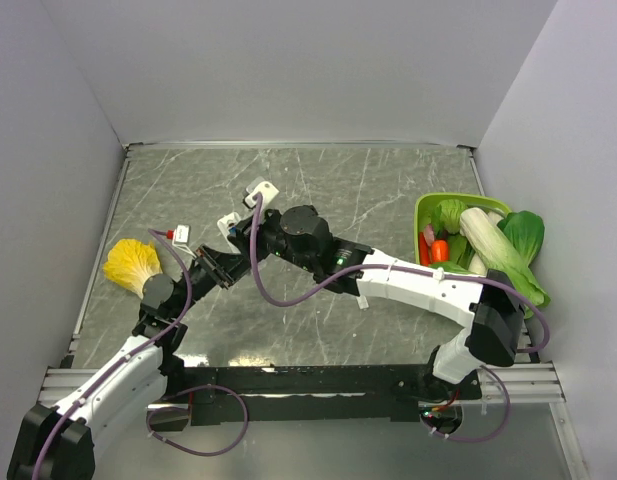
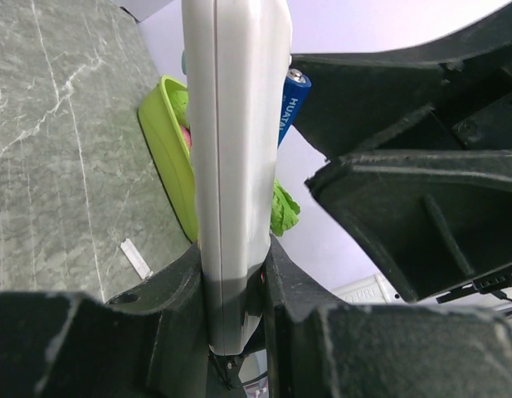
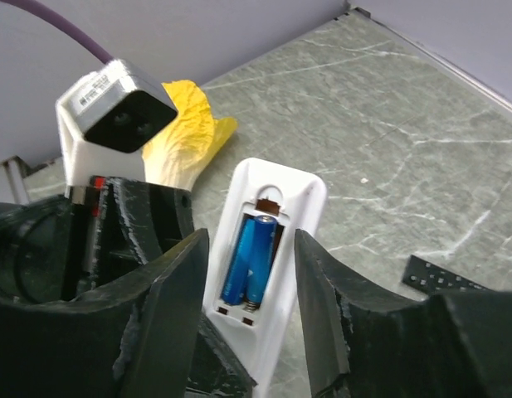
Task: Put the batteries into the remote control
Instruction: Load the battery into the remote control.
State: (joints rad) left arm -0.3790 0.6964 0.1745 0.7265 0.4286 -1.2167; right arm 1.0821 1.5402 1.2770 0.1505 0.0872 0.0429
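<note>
**Cells in the bay, but one may not be seated**

The batteries lie side by side in the open bay on the back of the remote control, which is held up off the counter, left of centre. The left hand is clamped on one end of the remote, so most of the body stands free. The right hand has its fingers spread to either side of the bay and pinches nothing that I can see.

In the left wrist view, the silvery tip of one cell stands proud of the remote's back. I judge that this cell is not fully down. A push at an angle could let the spring kick it out, and it would drop to the counter and roll. Since only one end of the remote is gripped, pressing far from that grip could lever the remote round or slide it between the left fingers.

The polarity marks and the far contacts are too small to read. From above, the arms cover part of the remote, but one end shows. I cannot tell whether the right fingers touch the remote's edges. No bay cover is clearly identifiable. A yellow leaf lies beyond to the left, and a green basket sits at the right.
</note>
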